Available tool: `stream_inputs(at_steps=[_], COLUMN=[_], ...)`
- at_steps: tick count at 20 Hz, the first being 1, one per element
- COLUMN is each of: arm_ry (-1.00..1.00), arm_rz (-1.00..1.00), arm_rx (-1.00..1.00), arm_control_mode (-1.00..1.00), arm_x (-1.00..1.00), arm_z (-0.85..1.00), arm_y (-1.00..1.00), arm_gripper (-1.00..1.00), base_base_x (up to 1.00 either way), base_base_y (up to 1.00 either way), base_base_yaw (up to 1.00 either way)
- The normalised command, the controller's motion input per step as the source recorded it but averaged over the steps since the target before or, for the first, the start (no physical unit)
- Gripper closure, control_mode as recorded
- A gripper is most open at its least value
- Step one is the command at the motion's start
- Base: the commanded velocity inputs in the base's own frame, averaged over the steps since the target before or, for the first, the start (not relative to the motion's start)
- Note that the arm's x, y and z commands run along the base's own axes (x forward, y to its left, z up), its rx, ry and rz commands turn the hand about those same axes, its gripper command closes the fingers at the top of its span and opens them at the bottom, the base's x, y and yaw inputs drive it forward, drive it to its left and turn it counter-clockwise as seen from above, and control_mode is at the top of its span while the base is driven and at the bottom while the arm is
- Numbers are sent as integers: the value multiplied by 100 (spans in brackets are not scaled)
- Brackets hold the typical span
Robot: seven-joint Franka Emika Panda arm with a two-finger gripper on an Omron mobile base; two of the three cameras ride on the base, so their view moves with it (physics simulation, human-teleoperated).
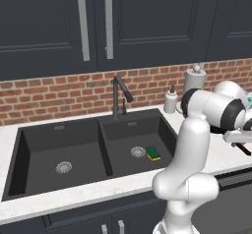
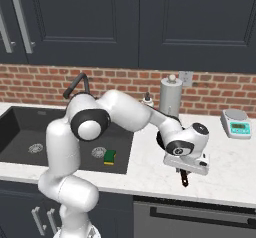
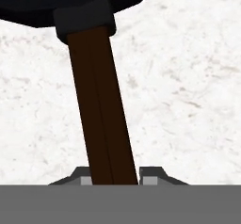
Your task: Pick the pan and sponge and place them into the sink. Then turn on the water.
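pan x1, tool clamped on handle | sponge x1 in sink

The robot arm is white, smooth and shiny, made of fat round tubes joined end to end. Next to the dark sink, its joints show as black rings with grey round caps. The hand end is a white boxy block with a dark round cap on top. The gripper has two small tips, dark grey with pale patches.
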Motion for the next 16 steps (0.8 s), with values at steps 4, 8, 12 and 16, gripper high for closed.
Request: stream_inputs(at_steps=[4,8,12,16], arm_ry=[-22,-24,-15,-3], arm_rz=[18,21,19,18], arm_rx=[0,0,-2,-11], arm_control_mode=[-100,-100,-100,-100], arm_x=[-2,-7,-10,-8], arm_z=[1,8,15,27], arm_y=[67,74,77,84], arm_gripper=[100,100,100,100], base_base_x=[0,0,0,0], base_base_y=[0,0,0,0], base_base_yaw=[0,0,0,0])
